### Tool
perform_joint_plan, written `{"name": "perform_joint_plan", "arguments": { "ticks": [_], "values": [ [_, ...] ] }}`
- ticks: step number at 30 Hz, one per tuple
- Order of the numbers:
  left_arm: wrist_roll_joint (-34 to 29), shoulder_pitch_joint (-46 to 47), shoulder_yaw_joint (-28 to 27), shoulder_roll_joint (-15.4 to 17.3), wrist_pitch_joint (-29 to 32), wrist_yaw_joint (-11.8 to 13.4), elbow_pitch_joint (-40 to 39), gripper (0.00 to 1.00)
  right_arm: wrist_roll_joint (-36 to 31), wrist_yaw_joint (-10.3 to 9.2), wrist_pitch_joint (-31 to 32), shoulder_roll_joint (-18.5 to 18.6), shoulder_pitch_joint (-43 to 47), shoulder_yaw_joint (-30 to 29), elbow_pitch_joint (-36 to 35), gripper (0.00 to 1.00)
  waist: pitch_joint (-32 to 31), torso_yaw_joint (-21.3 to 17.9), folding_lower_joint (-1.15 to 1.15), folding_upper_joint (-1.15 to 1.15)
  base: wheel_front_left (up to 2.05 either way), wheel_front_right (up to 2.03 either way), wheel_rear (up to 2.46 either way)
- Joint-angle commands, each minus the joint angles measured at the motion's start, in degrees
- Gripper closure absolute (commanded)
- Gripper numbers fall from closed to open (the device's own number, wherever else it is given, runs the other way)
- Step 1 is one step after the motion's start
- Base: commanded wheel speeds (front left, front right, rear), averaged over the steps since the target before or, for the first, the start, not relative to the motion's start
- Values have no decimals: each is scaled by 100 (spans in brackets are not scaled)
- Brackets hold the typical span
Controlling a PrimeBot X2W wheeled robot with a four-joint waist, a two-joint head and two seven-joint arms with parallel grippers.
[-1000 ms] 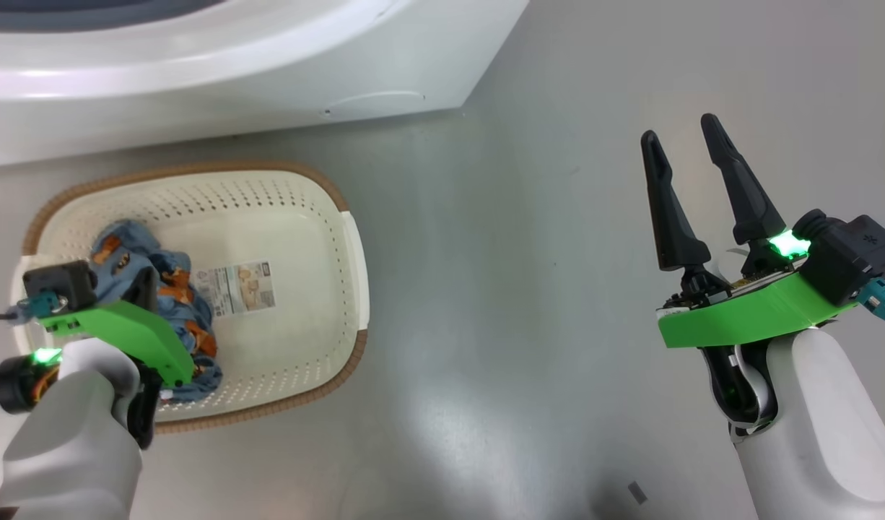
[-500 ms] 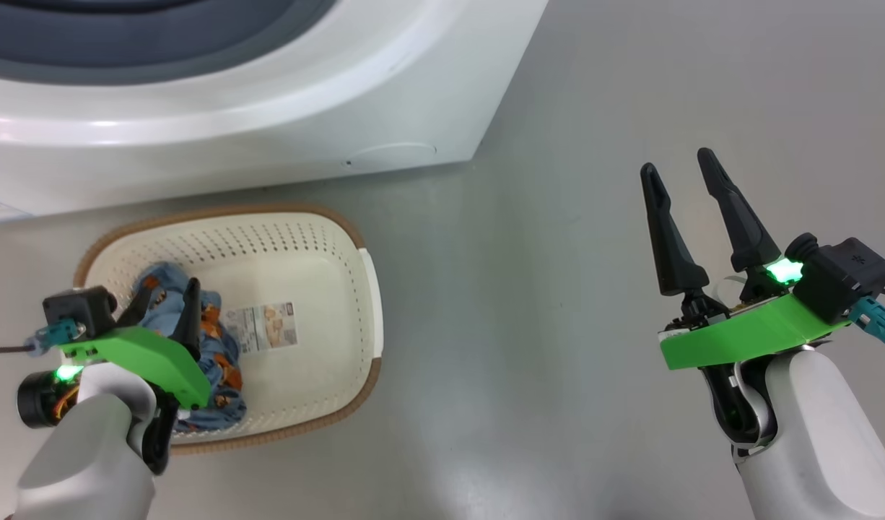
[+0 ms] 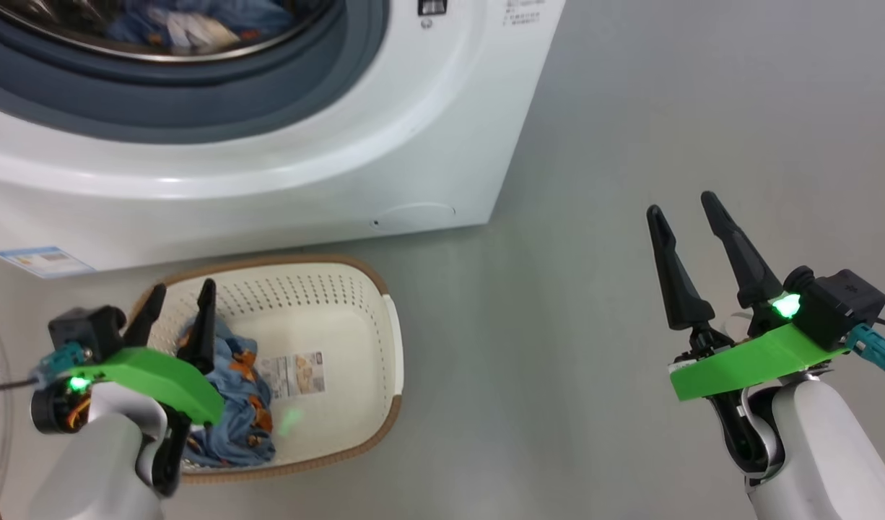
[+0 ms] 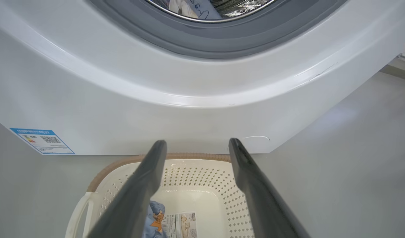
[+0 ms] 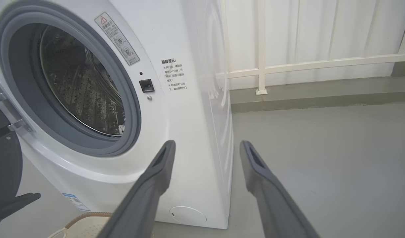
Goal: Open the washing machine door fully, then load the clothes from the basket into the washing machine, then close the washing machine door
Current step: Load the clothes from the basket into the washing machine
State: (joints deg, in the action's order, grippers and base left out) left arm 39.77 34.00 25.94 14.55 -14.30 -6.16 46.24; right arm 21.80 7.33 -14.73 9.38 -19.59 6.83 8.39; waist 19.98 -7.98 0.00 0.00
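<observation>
The washing machine (image 3: 269,166) stands with its mouth uncovered, and blue and white clothes (image 3: 175,22) lie in the steel drum. The washing machine door (image 5: 2,165) hangs swung out at the left. Before the machine sits the basket (image 3: 341,310), holding a heap of light-blue printed clothes (image 3: 229,404) at its left side. My left gripper (image 3: 182,290) hovers open over that side of the basket, above the heap, with nothing between its fingers. In the left wrist view the left gripper (image 4: 197,142) points at the machine's lower front. My right gripper (image 3: 681,204) is open and empty over bare floor to the right.
Grey floor (image 3: 558,361) stretches to the right of the machine and basket. A white railing (image 5: 262,66) and a low kerb run along the wall behind. A blue sticker (image 3: 42,260) marks the machine's lower left, a round cap (image 3: 417,213) its lower right.
My left gripper has opened and risen off the clothes, which stay in the basket. The head camera has tilted up, bringing the drum into view. The right gripper has risen a little, still open.
</observation>
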Motion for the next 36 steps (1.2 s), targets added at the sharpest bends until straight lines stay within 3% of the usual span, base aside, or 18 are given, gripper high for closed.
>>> {"name": "perform_joint_plan", "arguments": {
  "ticks": [1,21,36],
  "values": [
    [-91,-81,-202,249,-69,50,-155,0,48,16,-27,52,123,138,-117,0,-234,100,0,0,0,0,0],
    [-747,-1950,-978,306,-70,629,-2729,0,186,16,-27,210,616,278,139,0,-1302,330,0,0,0,0,0],
    [-957,-2944,-1232,297,-70,929,-3940,0,220,16,-27,394,939,285,254,0,-1731,462,0,0,0,0,0]
  ]
}}
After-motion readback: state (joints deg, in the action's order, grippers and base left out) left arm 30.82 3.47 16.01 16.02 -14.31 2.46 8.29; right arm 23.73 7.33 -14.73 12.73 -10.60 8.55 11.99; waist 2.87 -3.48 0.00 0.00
